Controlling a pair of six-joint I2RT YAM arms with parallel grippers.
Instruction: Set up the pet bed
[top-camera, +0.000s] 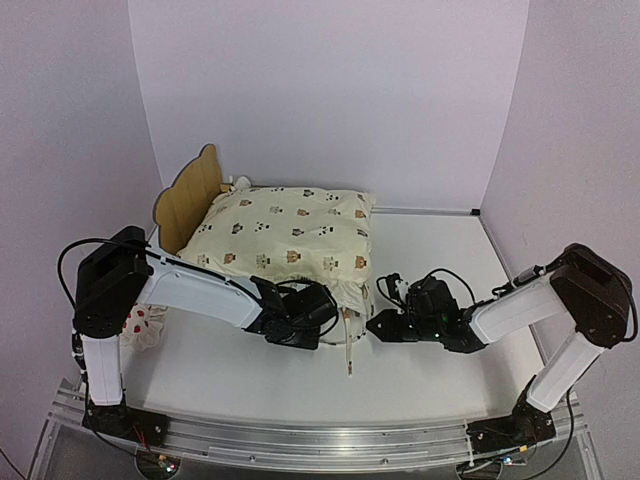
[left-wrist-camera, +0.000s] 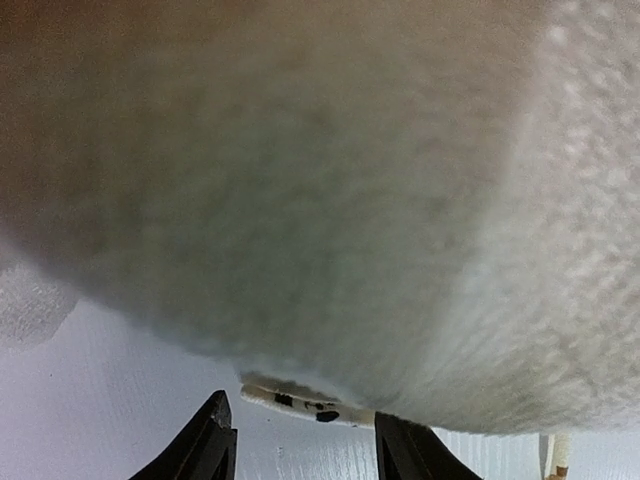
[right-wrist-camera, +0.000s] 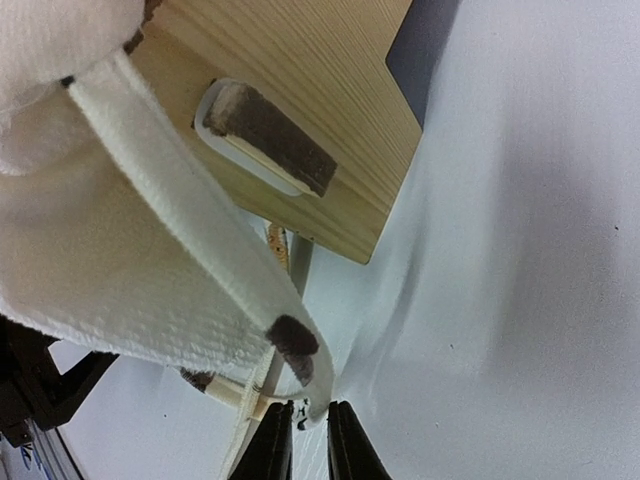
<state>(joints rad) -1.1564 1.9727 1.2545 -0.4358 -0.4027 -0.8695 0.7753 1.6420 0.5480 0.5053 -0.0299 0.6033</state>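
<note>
The pet bed (top-camera: 190, 200) stands at the back left, its bear-ear headboard showing behind the cream bear-print cushion (top-camera: 290, 235) that covers it. My left gripper (top-camera: 318, 318) is at the cushion's front edge. In the left wrist view the cushion (left-wrist-camera: 300, 200) fills the frame and the gripper (left-wrist-camera: 312, 440) is open, with a cloth strip (left-wrist-camera: 300, 400) just beyond its tips. My right gripper (top-camera: 378, 318) is at the cushion's front right corner. In the right wrist view it (right-wrist-camera: 310, 440) is shut on the tip of the cushion's cloth strip (right-wrist-camera: 315, 390), below the bed's wooden end panel (right-wrist-camera: 300, 80).
A small white pillow with red spots (top-camera: 140, 325) lies behind the left arm, at the left. A thin cream cord (top-camera: 350, 350) trails from the cushion's front onto the white table (top-camera: 450, 250). Lilac walls close in the back and both sides.
</note>
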